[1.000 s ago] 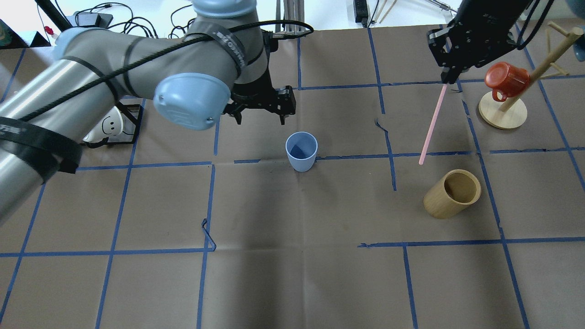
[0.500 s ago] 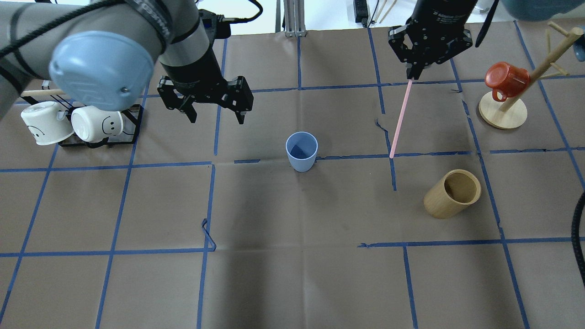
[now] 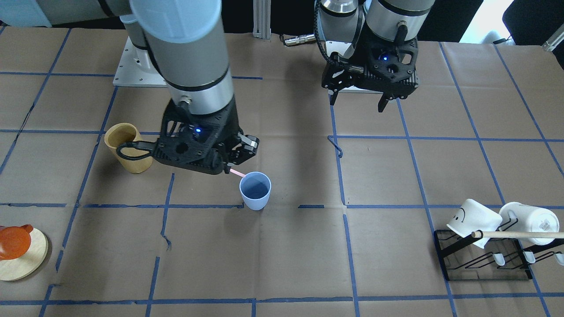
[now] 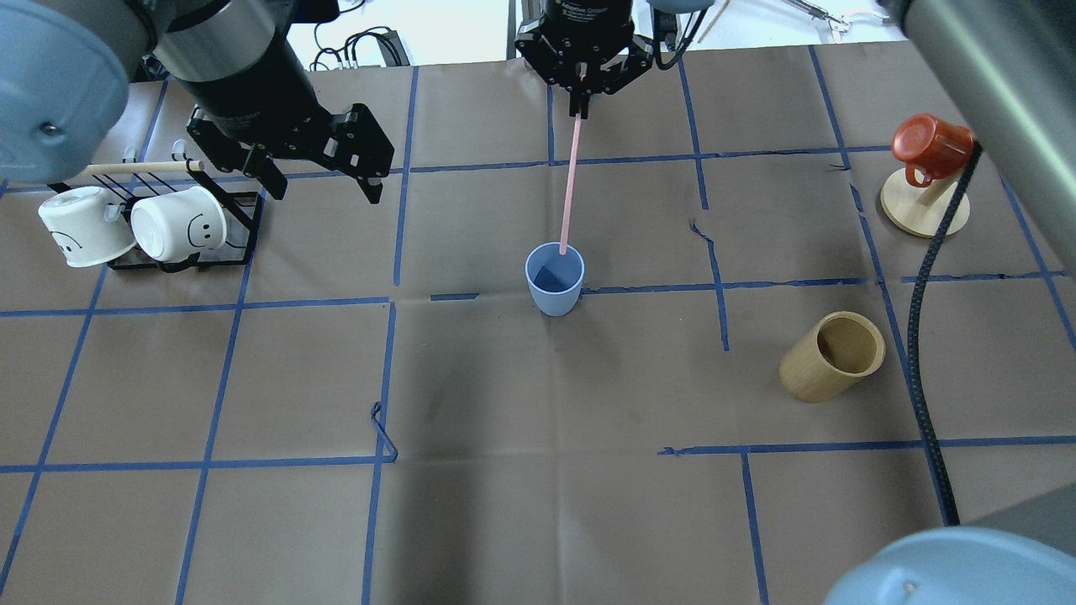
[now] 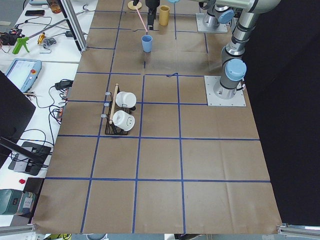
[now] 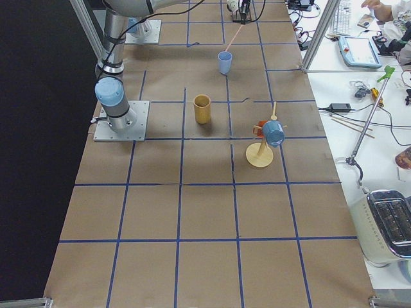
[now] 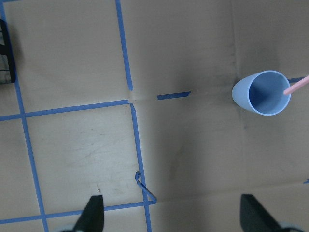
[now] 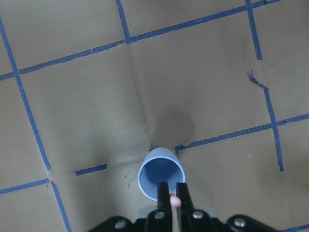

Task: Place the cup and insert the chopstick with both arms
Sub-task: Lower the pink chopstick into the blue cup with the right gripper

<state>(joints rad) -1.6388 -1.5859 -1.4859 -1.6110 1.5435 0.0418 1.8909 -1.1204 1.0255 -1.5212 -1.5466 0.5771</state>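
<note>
Pinching slim pink chopstick [image 4: 571,185] in right claw [image 4: 578,107], tip at rim of upright pale-blue plastic cup [image 4: 555,284]; holding left claw [image 4: 324,190] wide, well apart from cup.

A small pale-blue cup [image 4: 555,281] stands upright and empty, mouth up, near the middle of the brown worktop [image 4: 538,386]. A thin pink chopstick [image 4: 571,189] hangs tilted above it. Its top end is pinched by the right gripper [image 4: 579,109], and its lower tip is at the cup's rim, over the opening's edge.
</note>
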